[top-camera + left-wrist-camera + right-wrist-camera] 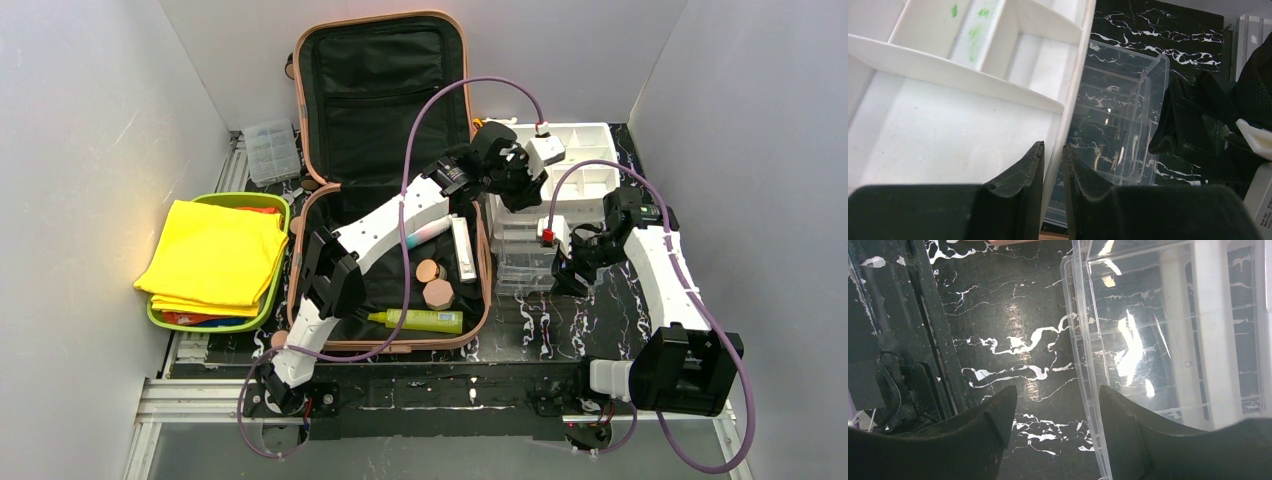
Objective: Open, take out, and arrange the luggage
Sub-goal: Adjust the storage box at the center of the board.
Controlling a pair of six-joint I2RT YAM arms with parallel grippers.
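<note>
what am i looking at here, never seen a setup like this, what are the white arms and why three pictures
These are two robot arms bolted to a table, each ending in a two-finger gripper. The wide picture comes from a fixed camera above and behind them. The other two come from small cameras on each wrist, so the dark shapes at the bottom are that arm's own fingers.

On the table lies an open pink suitcase with tubes and small jars inside. To its left is a green tray of folded yellow cloth. To its right are a white organizer and a clear box.

The left gripper has its fingers either side of the organizer's wall. The right gripper is open, straddling the clear box's edge without gripping it.
</note>
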